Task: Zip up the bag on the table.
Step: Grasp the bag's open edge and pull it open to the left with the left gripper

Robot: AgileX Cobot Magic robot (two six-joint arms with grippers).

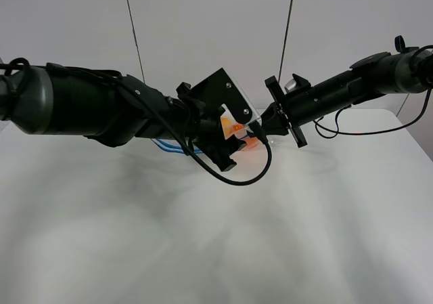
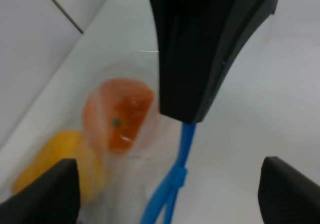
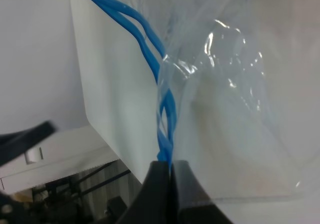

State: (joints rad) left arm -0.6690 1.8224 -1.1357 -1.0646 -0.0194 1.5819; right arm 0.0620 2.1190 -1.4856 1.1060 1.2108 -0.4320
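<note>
At 12 o'clock on the table (image 1: 216,236): bag (image 1: 237,129), long axis 9 to 3 o'clock, zipper strip (image 3: 150,49) facing 6. Right gripper (image 3: 167,166) clenched on strip's 3 o'clock end. Left gripper (image 2: 169,176) released, 2 fingers (image 2: 42,194) straddling strip.

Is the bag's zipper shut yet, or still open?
Open, at least partly: in the right wrist view the blue zipper strip of the clear plastic bag runs as two separate tracks beyond the shut right gripper.

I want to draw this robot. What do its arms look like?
Both arms are black. The left arm looks like a fat, round tube; the right arm looks thinner. Thin black cables loop beside them.
</note>
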